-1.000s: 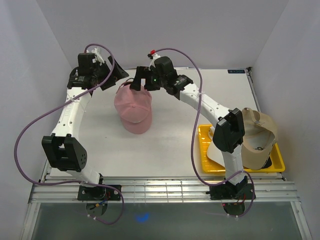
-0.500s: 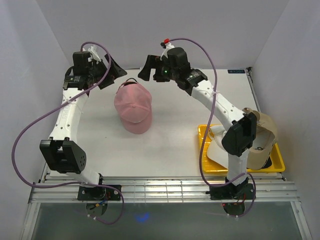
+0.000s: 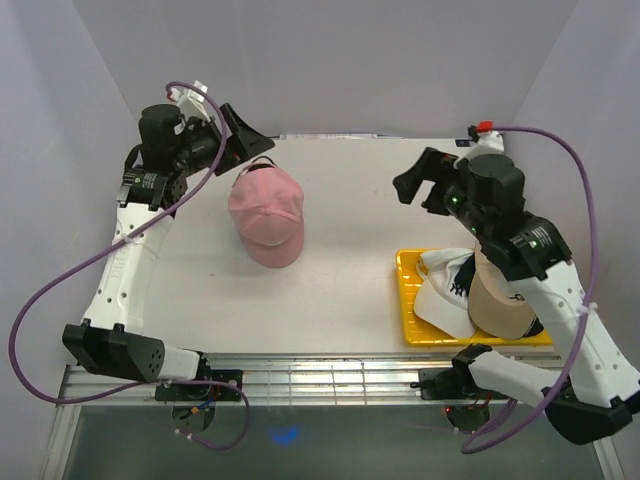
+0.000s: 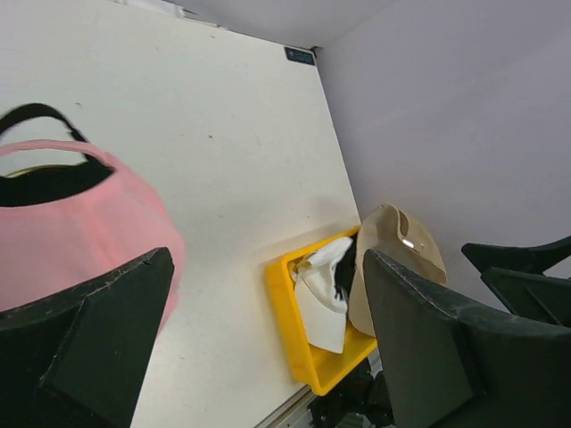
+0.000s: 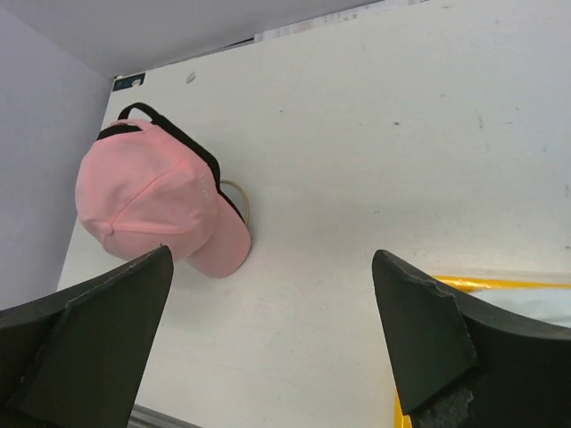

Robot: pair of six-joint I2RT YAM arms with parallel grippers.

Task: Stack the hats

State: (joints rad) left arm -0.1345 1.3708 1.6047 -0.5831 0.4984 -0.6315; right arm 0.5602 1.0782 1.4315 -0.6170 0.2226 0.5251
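Observation:
The pink hat (image 3: 266, 214) sits on a gold wire stand at the table's middle left; it also shows in the left wrist view (image 4: 80, 223) and the right wrist view (image 5: 152, 201). The white hat (image 3: 443, 290), the tan hat (image 3: 500, 300) and a bit of the black hat (image 3: 533, 326) lie in the yellow tray (image 3: 405, 300) at the right. My left gripper (image 3: 245, 143) is open and empty, up behind the pink hat. My right gripper (image 3: 420, 182) is open and empty, above the table just beyond the tray.
The gold wire stand (image 5: 239, 198) peeks out under the pink hat. Grey walls close in the table on the left, back and right. The arm bases and a metal rail (image 3: 330, 380) line the near edge.
My right arm has swung from behind the pink hat to the right, over toward the tray, uncovering the hats there. My left gripper has risen and shifted slightly to the right.

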